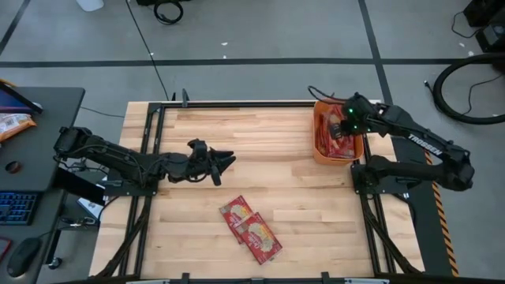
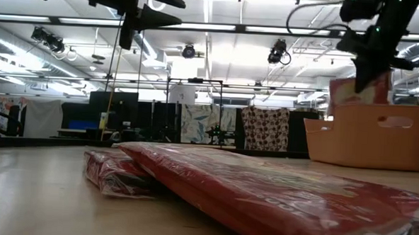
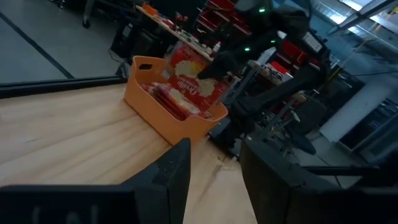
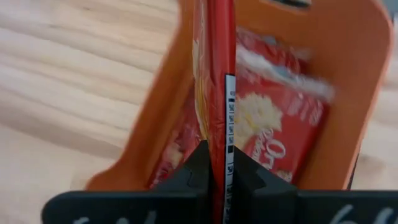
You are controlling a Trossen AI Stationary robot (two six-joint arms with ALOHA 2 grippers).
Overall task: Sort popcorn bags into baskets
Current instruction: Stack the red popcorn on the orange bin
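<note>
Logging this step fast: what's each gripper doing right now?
Left gripper: open, empty, above the table.
Right gripper: shut on a popcorn bag, over the orange basket.

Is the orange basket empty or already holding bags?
Already holding bags: the orange basket has red popcorn packets lying inside, with another on edge in the right gripper.

A wooden table (image 1: 276,158) stands on grey floor; a dark desk (image 1: 35,158) beside it carries a blue keyboard (image 1: 16,207)

The orange basket (image 4: 348,93) hides the lower parts of its popcorn bags (image 4: 273,130), whose print is blurry.
</note>
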